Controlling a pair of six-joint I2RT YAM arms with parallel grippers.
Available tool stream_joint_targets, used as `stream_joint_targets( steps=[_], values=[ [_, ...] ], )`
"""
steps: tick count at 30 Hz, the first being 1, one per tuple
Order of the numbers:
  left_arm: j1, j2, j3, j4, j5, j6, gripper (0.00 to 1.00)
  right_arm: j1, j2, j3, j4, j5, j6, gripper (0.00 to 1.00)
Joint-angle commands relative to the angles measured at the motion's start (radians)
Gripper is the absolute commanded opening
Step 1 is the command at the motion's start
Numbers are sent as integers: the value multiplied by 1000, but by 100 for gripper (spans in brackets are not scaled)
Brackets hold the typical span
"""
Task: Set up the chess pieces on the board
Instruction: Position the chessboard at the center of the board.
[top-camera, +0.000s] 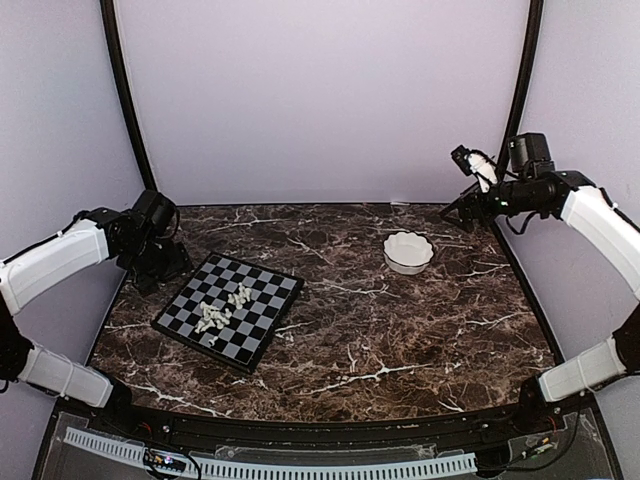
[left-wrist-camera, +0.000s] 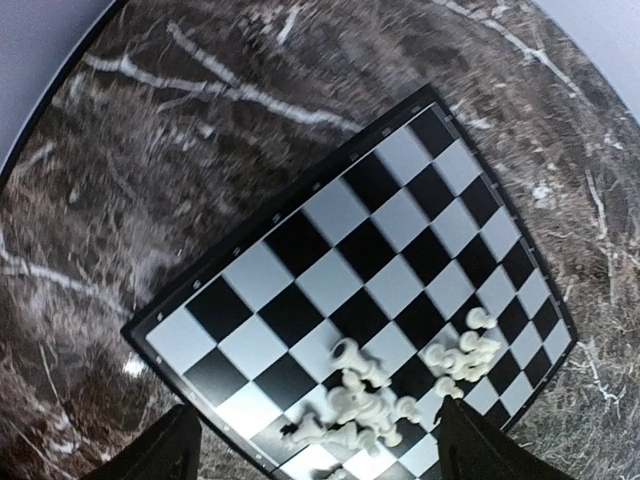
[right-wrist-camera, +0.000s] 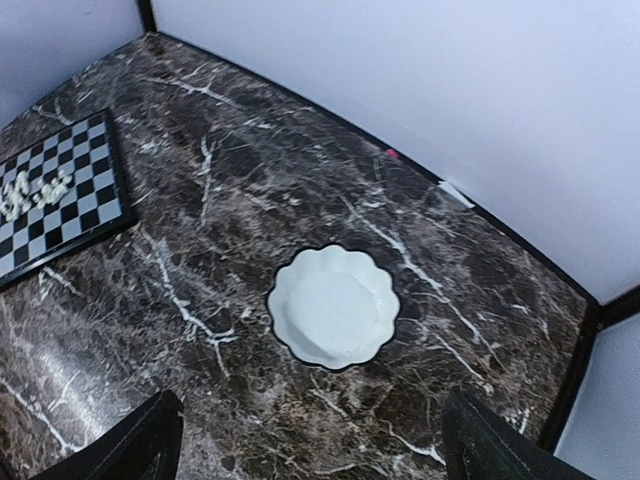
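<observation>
The chessboard (top-camera: 255, 290) lies on the left of the marble table, turned at an angle. Several cream-white chess pieces (top-camera: 222, 310) lie tumbled in two heaps near its middle. In the left wrist view the board (left-wrist-camera: 330, 270) fills part of the frame and the pieces (left-wrist-camera: 372, 400) lie on their sides near the bottom. My left gripper (left-wrist-camera: 315, 462) is open and empty, raised above the board's far left corner (top-camera: 150, 255). My right gripper (right-wrist-camera: 310, 450) is open and empty, held high at the back right (top-camera: 468, 208), above the white bowl. The board (right-wrist-camera: 95, 205) and pieces (right-wrist-camera: 35, 188) also show in the right wrist view.
A white scalloped bowl (top-camera: 408, 251) stands empty at the back right of the table, also in the right wrist view (right-wrist-camera: 333, 305). Lilac walls with black corner poles enclose the table on three sides. The table's near edge has a black rim.
</observation>
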Motion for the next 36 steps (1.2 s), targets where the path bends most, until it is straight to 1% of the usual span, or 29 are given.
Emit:
stream_joint_targets(
  steps=[1,3,6,8,10,13,18,21,24,25,26,29,32,36],
  values=[
    [8,-40,-95,-97,60,-203,85,68,55,35,-74,-97,-101,91],
    [9,-19,-136,-77,86,-229,86,93,93,72,-112,-130,-110,91],
    [10,30,-176,-29,133,-241,87,124,158,137,-137,-149,-76,90],
    [10,71,-176,-22,143,-245,87,148,197,170,-118,-122,-37,89],
    [11,104,-178,-16,147,-256,87,179,237,189,-82,-60,0,89],
    [11,111,-196,-17,148,-298,87,219,309,230,-67,-31,10,87],
    [11,94,-248,-23,173,-371,87,270,396,263,-66,-90,-40,87],
    [13,79,-268,-27,145,-385,89,294,451,284,-54,-126,-39,88],
    [40,67,-282,-40,128,-369,89,349,514,318,-44,-111,-29,92],
    [65,60,-294,-29,128,-365,90,367,532,328,-40,-99,-32,93],
    [89,54,-303,-10,130,-343,90,385,544,334,-29,-84,-31,94],
    [132,18,-356,118,146,-286,91,407,593,361,-11,-77,-15,95],
    [176,15,-382,179,163,-226,91,415,633,386,-8,-84,-2,95],
    [196,39,-377,239,193,-162,91,436,677,410,3,-63,-11,95]
  ],
)
